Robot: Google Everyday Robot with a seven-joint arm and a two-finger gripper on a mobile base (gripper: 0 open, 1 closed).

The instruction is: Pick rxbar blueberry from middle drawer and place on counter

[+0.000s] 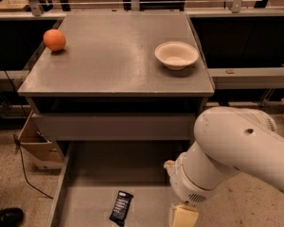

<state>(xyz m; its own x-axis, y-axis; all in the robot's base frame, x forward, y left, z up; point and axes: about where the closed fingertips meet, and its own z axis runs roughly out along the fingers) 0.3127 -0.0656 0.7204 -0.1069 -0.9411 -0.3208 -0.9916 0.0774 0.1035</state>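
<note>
Gripper (pixel 183 217) hangs at lower frame edge, right of rxbar blueberry (pixel 121 207) in middle drawer (pixel 87 205); grip state cannot be told.

The pincer (pixel 183 217), over the middle drawer (pixel 85 207), is cut off by the bottom edge.

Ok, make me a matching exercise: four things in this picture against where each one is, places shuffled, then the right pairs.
1 orange
2 bowl
3 rxbar blueberry
4 gripper

A on the middle drawer floor
B counter, right side
C low over the drawer, right of the bar
D counter, back left

Pairs: 1-D, 2-B, 3-A, 4-C
</note>
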